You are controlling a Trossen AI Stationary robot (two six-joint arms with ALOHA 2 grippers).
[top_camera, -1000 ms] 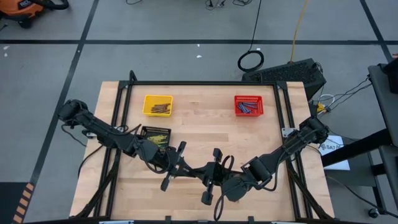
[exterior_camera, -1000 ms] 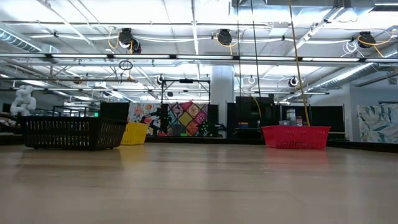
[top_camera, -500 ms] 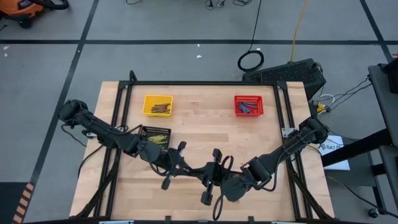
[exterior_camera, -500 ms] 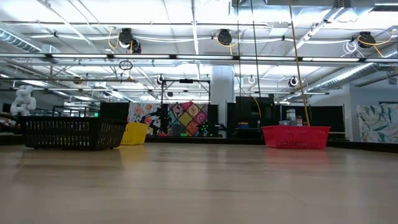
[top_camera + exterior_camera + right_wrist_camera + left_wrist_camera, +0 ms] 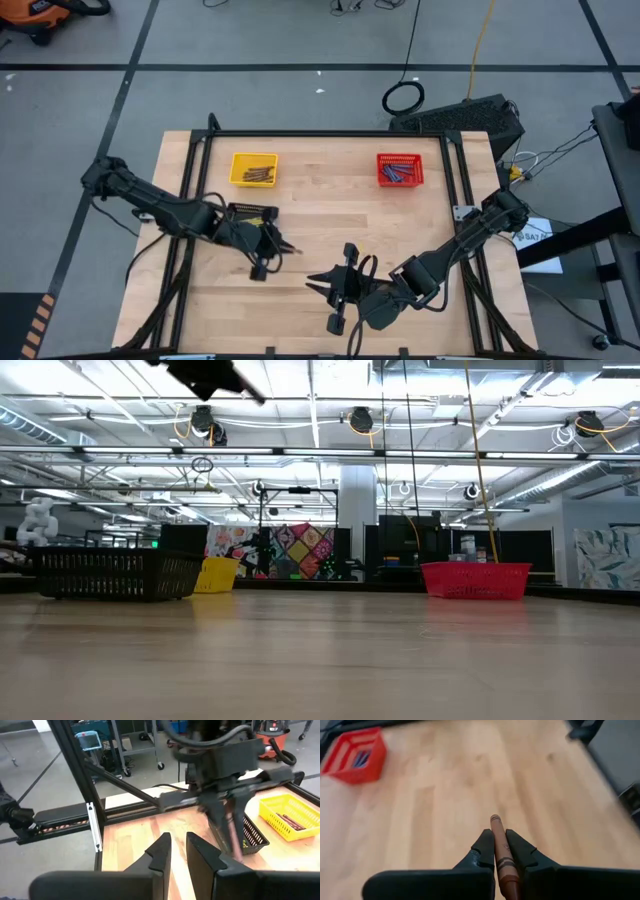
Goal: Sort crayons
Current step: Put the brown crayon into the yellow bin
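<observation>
My left gripper (image 5: 280, 246) hangs above the table beside the black basket (image 5: 250, 217) and is shut on a brown crayon (image 5: 498, 845). It also shows in the right wrist view (image 5: 227, 820) and at the top of the low view (image 5: 205, 375). My right gripper (image 5: 322, 283) is near the table's front middle, slightly open and empty (image 5: 178, 845). The yellow basket (image 5: 253, 168) holds brown crayons, the red basket (image 5: 400, 169) holds blue-grey ones, and yellow-green ones lie in the black basket. My left gripper pinches the brown crayon between its two fingers (image 5: 482, 850) at the wrapper's dark bands (image 5: 504, 865). The crayon lies along the fingers, and its free end (image 5: 495, 819) sticks out past the fingertips. It is lifted clear of the table.
The three baskets stand in the table's far half: yellow (image 5: 218, 573), black (image 5: 115, 573), red (image 5: 476, 580). A black frame rail (image 5: 325, 134) runs along the far edge. Bare wood lies between the baskets and the grippers.
My left gripper has drawn away from my right gripper, going down and toward the table's left, beside the black basket, with the brown crayon in its fingers. My right gripper has stayed near the front middle and shifted a little toward the near edge.
</observation>
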